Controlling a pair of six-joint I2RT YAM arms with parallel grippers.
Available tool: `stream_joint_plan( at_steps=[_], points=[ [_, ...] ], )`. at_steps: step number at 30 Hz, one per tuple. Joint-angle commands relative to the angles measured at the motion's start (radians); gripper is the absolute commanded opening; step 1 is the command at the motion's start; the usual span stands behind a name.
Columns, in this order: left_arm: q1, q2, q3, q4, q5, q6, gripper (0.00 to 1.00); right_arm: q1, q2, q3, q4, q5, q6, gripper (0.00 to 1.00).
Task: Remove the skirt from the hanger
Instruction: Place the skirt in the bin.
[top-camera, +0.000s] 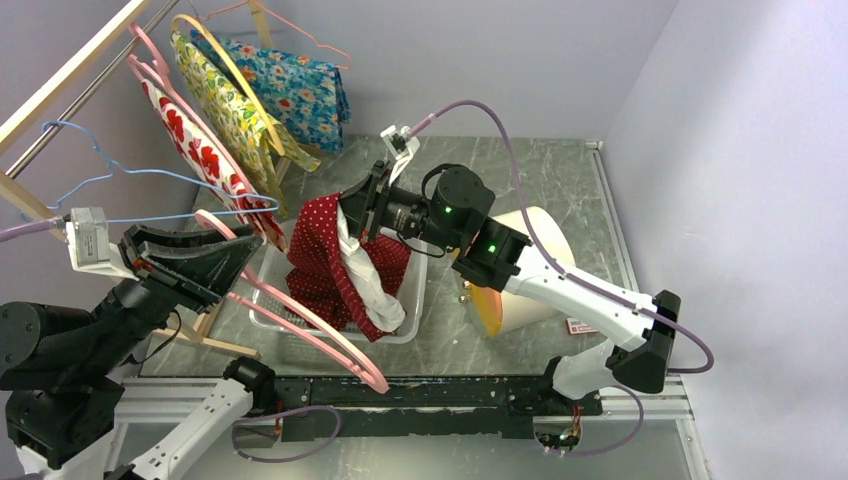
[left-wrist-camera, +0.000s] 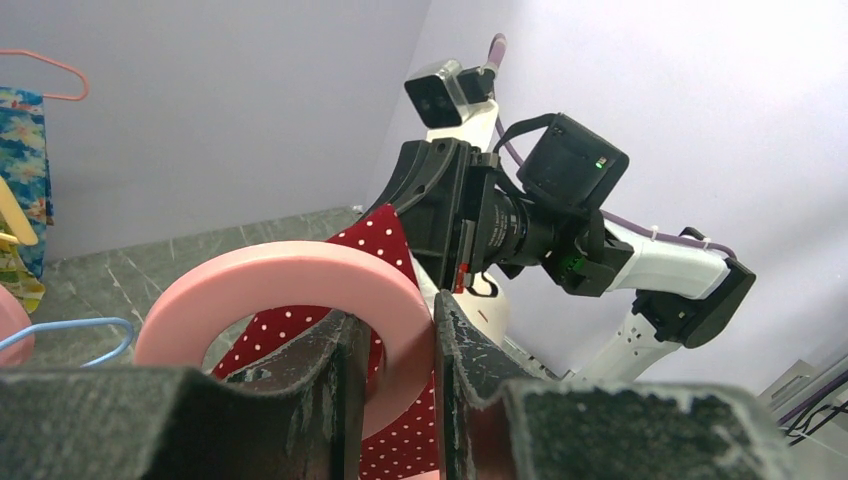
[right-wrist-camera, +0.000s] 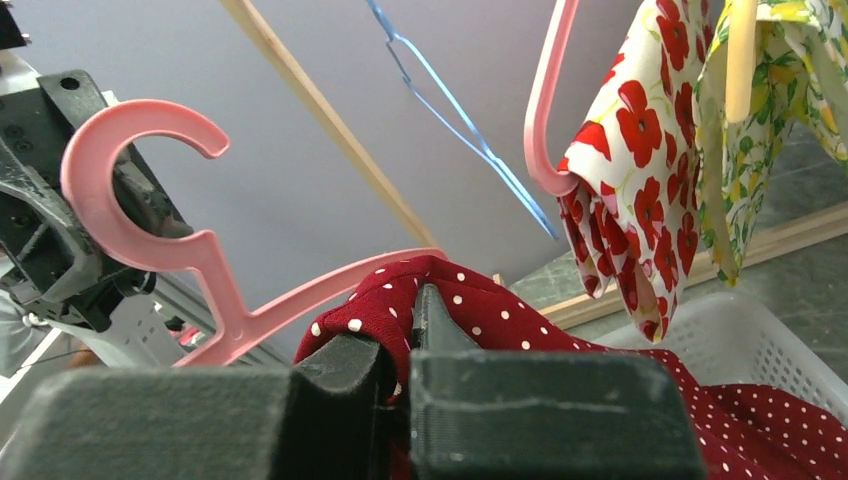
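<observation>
1. On the left, the pink hanger (left-wrist-camera: 290, 265) is being clamped near its hook by the left gripper (left-wrist-camera: 398, 330). The jaws are partly closed around the plastic, likely to steady it.
2. In the middle, the red polka-dot skirt (top-camera: 315, 250) is being hung over the white basket (top-camera: 415, 300) — the hanger is already free of the cloth.
3. On the right, the skirt's upper fold is being pinched by the right gripper (top-camera: 360, 205), its jaws shut tight — the rest is trailing down and left of them.
</observation>
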Motion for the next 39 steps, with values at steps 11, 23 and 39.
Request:
stream_joint_plan(
  at_steps=[11,23,39],
  points=[
    [-0.007,0.008,0.033,-0.002,-0.023,-0.002,0.07,-0.051,0.214,0.141,-0.135,0.467,-0.422,0.00],
    [-0.008,0.021,0.024,0.007,-0.022,-0.002,0.07,-0.072,0.359,0.012,-0.099,0.428,-0.447,0.00],
    [-0.007,0.034,0.026,-0.013,-0.034,0.004,0.07,-0.069,0.667,-0.264,0.085,-0.037,-0.033,0.00]
  ],
)
